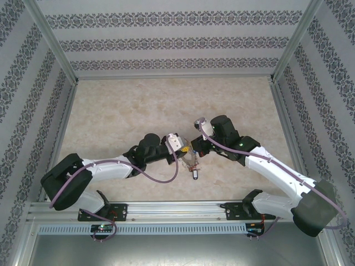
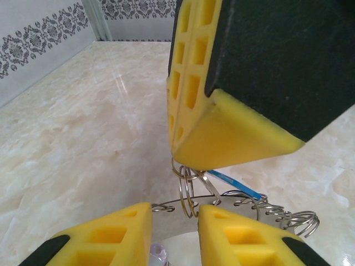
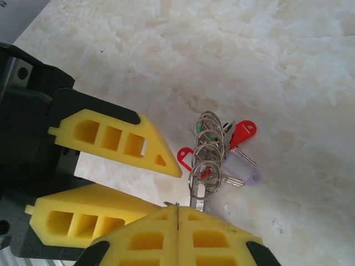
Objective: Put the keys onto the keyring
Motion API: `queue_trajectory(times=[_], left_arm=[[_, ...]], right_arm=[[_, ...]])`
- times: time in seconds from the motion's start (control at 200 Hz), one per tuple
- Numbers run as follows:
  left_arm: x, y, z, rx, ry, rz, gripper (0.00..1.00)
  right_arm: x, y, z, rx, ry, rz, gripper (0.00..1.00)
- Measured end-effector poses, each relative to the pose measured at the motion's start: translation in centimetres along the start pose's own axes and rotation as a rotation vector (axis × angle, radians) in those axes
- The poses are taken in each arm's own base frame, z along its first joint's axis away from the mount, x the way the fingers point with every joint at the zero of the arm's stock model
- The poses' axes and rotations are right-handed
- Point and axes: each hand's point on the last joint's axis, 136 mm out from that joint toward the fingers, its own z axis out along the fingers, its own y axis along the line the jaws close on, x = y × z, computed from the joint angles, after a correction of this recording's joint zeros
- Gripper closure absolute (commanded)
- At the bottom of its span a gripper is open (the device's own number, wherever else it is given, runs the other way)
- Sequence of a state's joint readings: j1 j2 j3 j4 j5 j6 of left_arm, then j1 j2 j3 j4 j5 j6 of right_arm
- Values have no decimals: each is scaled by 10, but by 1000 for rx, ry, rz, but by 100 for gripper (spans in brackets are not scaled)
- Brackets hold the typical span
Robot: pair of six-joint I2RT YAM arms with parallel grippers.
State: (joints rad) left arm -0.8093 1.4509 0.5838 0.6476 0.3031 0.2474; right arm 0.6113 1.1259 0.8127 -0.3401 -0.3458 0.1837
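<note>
top: left gripper (image 1: 186,150), right gripper (image 1: 195,146) meet over grey metal keyring (image 1: 193,162), near middle of beige marble table (image 1: 138,105)
left wrist: left fingers (image 2: 122,233) apart, grasp cannot tell; blue-tagged silver key (image 2: 233,185) beside loops
right wrist: right gripper clenched on keyring loop; thin wire may slip free if tugged
</note>
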Motion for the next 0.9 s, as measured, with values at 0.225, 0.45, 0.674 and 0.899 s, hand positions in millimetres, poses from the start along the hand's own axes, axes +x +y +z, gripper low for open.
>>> queue_trajectory(times=[0.225, 0.45, 0.674, 0.899], left_arm=[[-5, 2, 7, 1, -5, 9, 75], [-8, 3, 8, 0, -7, 17, 90], [-8, 1, 8, 3, -5, 21, 100], [-9, -4, 7, 18, -15, 25, 100]], right_arm=[[-3, 4, -2, -15, -8, -10, 100], [-5, 5, -4, -16, -16, -16, 100], [-4, 4, -5, -7, -14, -34, 100], [4, -13, -11, 30, 19, -41, 100]])
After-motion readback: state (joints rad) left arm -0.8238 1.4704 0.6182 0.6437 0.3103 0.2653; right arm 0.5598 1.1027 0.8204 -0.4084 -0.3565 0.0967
